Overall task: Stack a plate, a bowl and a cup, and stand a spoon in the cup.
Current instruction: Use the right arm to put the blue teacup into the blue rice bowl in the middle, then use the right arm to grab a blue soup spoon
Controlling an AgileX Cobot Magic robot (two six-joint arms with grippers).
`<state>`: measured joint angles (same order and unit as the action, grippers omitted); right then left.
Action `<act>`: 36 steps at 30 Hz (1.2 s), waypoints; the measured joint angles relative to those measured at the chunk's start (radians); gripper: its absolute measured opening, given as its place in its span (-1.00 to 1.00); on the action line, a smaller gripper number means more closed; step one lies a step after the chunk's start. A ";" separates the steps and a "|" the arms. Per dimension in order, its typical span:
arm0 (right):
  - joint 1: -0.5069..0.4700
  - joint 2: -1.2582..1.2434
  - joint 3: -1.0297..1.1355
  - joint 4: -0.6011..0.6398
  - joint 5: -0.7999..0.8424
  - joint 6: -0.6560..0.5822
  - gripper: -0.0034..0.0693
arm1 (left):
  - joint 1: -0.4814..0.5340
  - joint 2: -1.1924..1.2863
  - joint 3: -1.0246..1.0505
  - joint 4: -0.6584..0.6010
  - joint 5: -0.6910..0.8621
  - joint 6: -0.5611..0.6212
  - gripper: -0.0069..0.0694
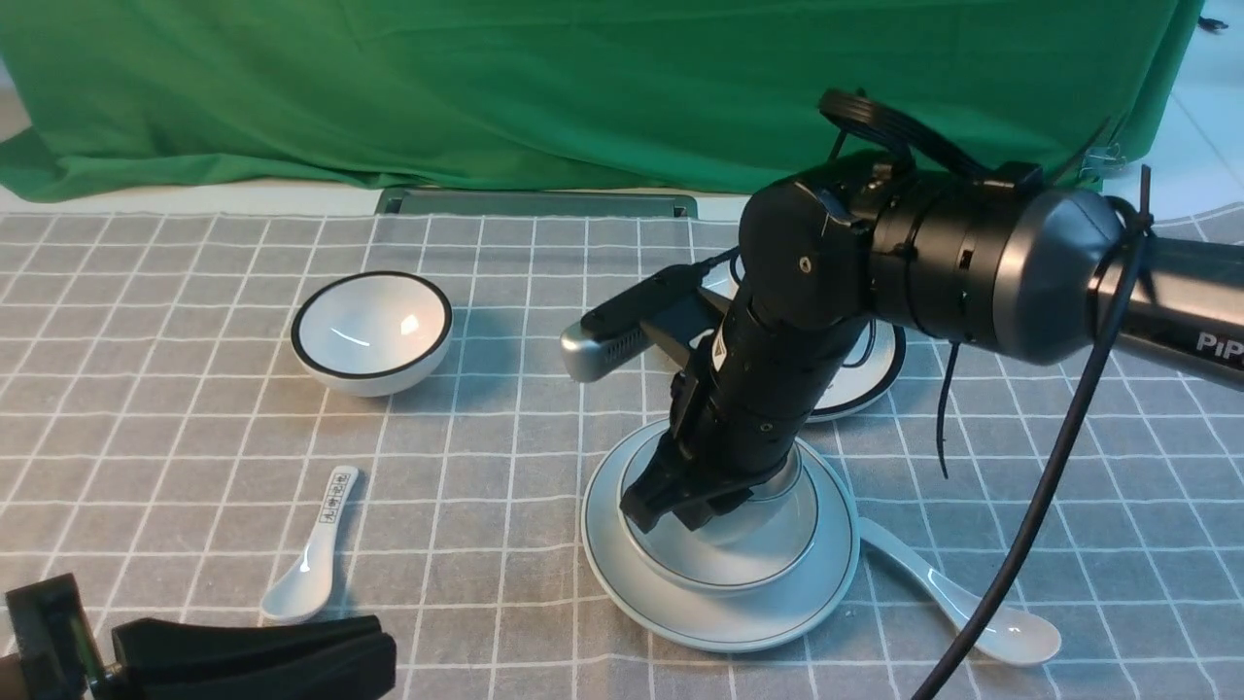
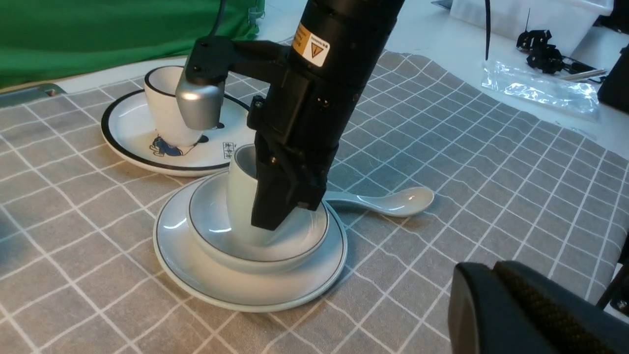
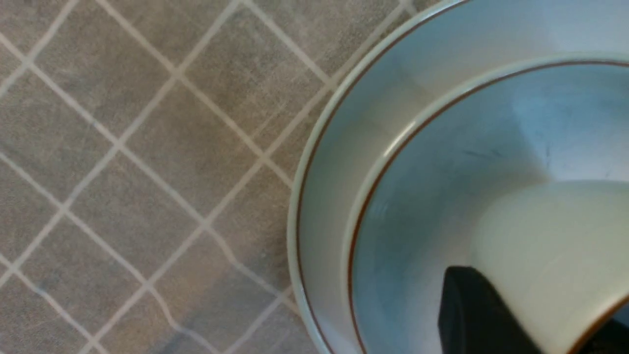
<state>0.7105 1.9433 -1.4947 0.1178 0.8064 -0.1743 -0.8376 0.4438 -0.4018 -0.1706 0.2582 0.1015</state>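
R gripper [image 1: 671, 510] pinches the cup [image 2: 241, 196] by its wall, jaws only slightly apart. The cup is tilted w/ its base in the bowl [image 2: 206, 223], which sits on the plate [image 2: 177, 260], mid-table twd the near edge; prob. being set down to finish the stack. The spoon [image 1: 972, 608] lies beside the plate on the near-right side, handy for the last step. L gripper [image 1: 374, 651] is closed & empty at the near-left corner. Writing: "PiP", cut off by the frame, on the R arm [image 1: 1205, 340]. The warning sticker [image 2: 312, 42] has a triangle, but its text is too small to read.

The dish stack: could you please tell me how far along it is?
Done: the bowl sits in the plate. In hand: the right gripper is at the cup standing in the bowl. Remaining: the spoon lies beside the plate, not yet in the cup.
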 joint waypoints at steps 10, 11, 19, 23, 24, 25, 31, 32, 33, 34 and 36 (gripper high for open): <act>0.000 -0.017 0.000 -0.012 0.006 0.035 0.41 | 0.000 0.000 0.000 0.000 0.009 0.000 -0.79; 0.000 -0.040 0.000 -0.014 0.005 0.038 0.48 | 0.000 0.000 0.000 0.000 0.009 0.000 -0.79; 0.000 -0.306 0.006 -0.141 0.120 0.033 0.41 | 0.000 0.000 0.000 0.000 0.013 0.000 -0.79; -0.083 -0.417 0.121 -0.245 0.239 0.023 0.20 | 0.000 0.000 0.000 0.000 0.013 0.000 -0.79; -0.123 -0.424 0.169 -0.228 0.238 0.003 0.18 | 0.000 0.000 0.000 0.000 0.013 0.000 -0.79; -0.172 -0.425 0.233 -0.192 0.213 -0.035 0.18 | 0.000 0.000 0.000 0.000 0.013 0.000 -0.79; -0.330 -0.342 0.460 0.094 -0.051 -0.319 0.30 | 0.000 0.000 0.000 0.000 0.012 0.000 -0.79; -0.335 -0.331 0.465 0.112 -0.065 -0.333 0.31 | 0.000 0.000 0.000 0.000 0.012 0.000 -0.79; -0.349 -0.282 0.471 0.140 -0.113 -0.370 0.32 | 0.000 0.000 0.000 0.000 0.012 0.000 -0.79; -0.350 -0.276 0.471 0.142 -0.123 -0.372 0.32 | 0.000 0.000 0.000 0.000 0.012 0.000 -0.79; -0.356 -0.211 0.459 0.149 -0.172 -0.401 0.33 | 0.000 0.000 0.000 0.000 0.012 0.004 -0.79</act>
<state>0.3547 1.7322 -1.0360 0.2671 0.6340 -0.5755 -0.8376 0.4438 -0.4018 -0.1706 0.2699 0.1054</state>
